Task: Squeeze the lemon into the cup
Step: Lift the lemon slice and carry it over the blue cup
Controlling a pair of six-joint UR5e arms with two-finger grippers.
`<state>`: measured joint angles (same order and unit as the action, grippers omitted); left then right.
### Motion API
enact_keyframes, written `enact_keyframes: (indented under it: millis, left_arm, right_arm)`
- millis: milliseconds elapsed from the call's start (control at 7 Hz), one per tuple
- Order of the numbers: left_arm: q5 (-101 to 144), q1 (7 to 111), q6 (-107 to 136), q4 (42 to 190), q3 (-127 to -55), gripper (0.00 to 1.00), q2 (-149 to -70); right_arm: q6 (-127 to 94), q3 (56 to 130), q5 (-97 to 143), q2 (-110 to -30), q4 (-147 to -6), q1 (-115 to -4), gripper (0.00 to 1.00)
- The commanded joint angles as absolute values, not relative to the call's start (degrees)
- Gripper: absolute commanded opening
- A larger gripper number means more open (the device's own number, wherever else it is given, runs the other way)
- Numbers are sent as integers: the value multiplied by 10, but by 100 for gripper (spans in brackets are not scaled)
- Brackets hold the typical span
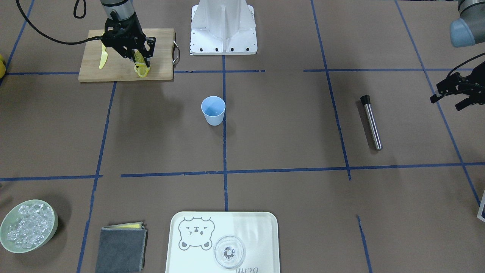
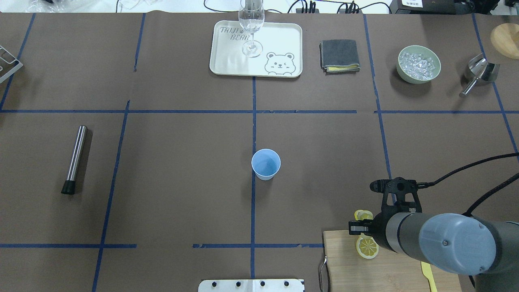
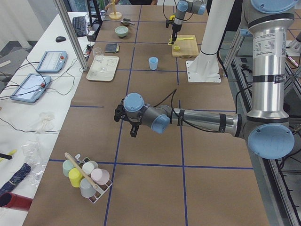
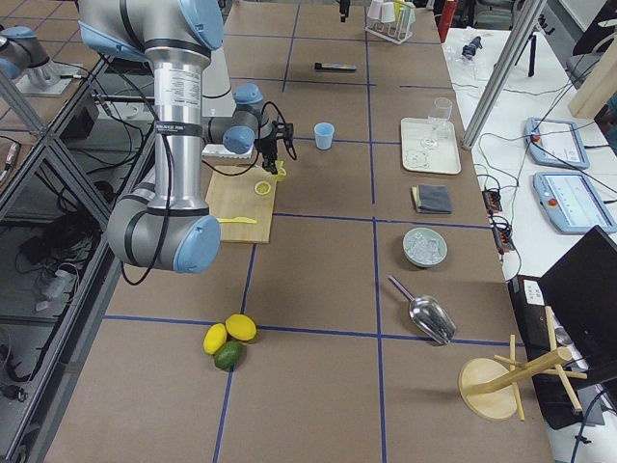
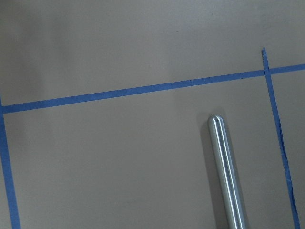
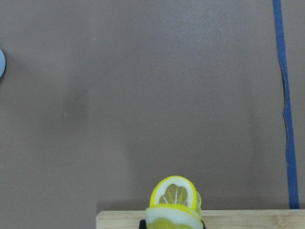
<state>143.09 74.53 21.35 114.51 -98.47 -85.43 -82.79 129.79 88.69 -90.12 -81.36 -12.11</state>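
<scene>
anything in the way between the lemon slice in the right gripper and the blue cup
Nothing visible. Only bare table lies between the lemon slice in the right gripper and the cup.

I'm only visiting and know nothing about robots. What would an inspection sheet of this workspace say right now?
Surface: brown table marked with blue tape lines.
Job's things: lemon slice gripped at the far edge of the wooden board; blue cup upright mid-table, apart from it.
Clutter: second slice and yellow knife on the board; steel rod; tray carrying a glass; grey cloth; bowl of ice; metal scoop.
Grippers: right gripper shut on the lemon slice; left gripper open, empty.
Cables: black cable trailing from the right gripper.
Surroundings: white side bench with tablets.
</scene>
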Motion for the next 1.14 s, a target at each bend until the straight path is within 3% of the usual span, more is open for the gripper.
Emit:
enact_keyframes:
  millis: [0,286,429,1000]
  left_arm:
    - [1431,745,211,1147,-985,100,-848]
    - [1431,745,212,1158,-984,100,-840]
    - [1431,745,212,1160,-984,100,-839]
    - [1431,745,212,1161,-985,100,-838]
  right_arm:
    - [-828,1292,892,-809,-892,-130,30]
    - [-824,1266,922,-687,-992,-177,30]
    - [-821,1219,930,-635,-1004,-195,31]
    - [-825,1059,931,-496,-971,-242,32]
